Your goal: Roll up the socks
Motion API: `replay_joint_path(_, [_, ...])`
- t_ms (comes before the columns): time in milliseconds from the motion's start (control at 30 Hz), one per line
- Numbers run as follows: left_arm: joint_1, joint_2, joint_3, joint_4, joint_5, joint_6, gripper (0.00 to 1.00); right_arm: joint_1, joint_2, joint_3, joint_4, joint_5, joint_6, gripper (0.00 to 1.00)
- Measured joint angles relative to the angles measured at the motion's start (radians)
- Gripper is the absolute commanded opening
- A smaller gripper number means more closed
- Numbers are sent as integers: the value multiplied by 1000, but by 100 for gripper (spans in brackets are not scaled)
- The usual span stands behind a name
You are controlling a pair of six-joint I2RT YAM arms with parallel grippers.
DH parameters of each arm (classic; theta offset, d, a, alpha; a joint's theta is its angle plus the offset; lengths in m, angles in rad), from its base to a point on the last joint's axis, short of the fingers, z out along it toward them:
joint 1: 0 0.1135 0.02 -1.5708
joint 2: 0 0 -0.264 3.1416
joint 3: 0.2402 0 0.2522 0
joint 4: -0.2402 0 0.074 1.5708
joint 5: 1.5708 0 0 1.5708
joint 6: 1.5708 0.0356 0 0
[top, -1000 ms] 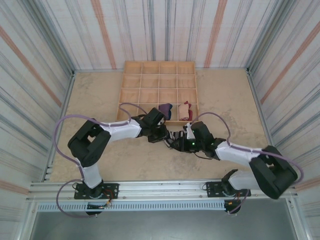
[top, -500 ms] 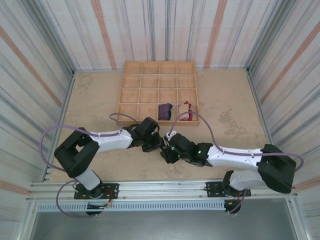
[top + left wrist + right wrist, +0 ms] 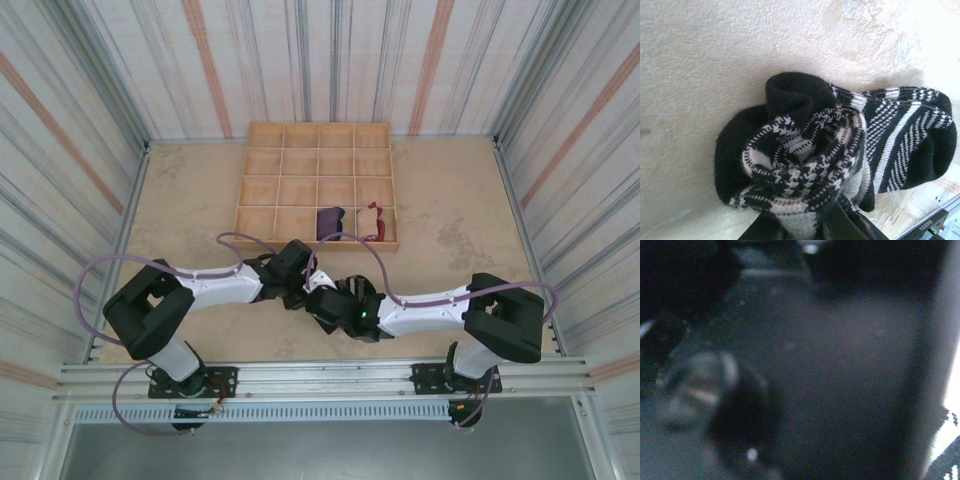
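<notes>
A black-and-white striped sock (image 3: 805, 150) lies bunched into a loose roll on the tan table, its striped end (image 3: 910, 135) trailing to the right. My left gripper (image 3: 810, 226) is shut on the roll's near edge, and in the top view this gripper (image 3: 302, 289) sits at the table's front middle. My right gripper (image 3: 323, 301) is pressed close against it from the right. Its wrist view is dark and blurred, with a scrap of striped sock (image 3: 951, 460) at the lower right corner. A purple sock (image 3: 330, 221) and a tan and red sock (image 3: 373, 222) lie in the tray.
The wooden grid tray (image 3: 241, 195) stands at the back middle, with the two socks in its front row cells. Striped walls close the table on three sides. Purple cables loop over both arms. Bare table lies to the left and right of the tray.
Both grippers have come back from the tray's front edge toward the near side. The right gripper has swung left and now sits tight against the left one.
</notes>
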Motion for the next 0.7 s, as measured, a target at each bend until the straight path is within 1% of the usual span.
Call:
replay_joint_path(100, [1, -9, -7, 0, -5, 0, 3, 4, 3, -1, 5, 12, 3, 19])
replay_joint_path(233, [7, -19, -16, 0, -11, 0, 3, 8, 3, -24, 51, 7, 4, 7])
replay_joint_path(300, [14, -21, -18, 0, -6, 1, 5, 7, -1, -40, 81, 6, 7, 2])
replay_joint_path(367, [18, -22, -19, -1, 1, 1, 12, 5, -10, -60, 110, -4, 11, 0])
replay_joint_path(433, [20, -25, -20, -2, 3, 2, 22, -3, -22, -79, 137, -22, 16, 0])
replay_joint_path(500, [21, -40, -27, -12, 5, 2, 42, -24, -45, -111, 171, -66, 30, 0])
replay_joint_path(567, [24, -71, -37, -27, 12, 9, 57, -64, -77, -156, 209, -138, 38, 0])
replay_joint_path(600, [30, -91, -42, -35, 14, 12, 62, -97, -102, -185, 233, -187, 46, 0])
replay_joint_path(700, [61, -147, -47, -52, 24, 39, 66, -207, -171, -261, 293, -337, 76, 0])
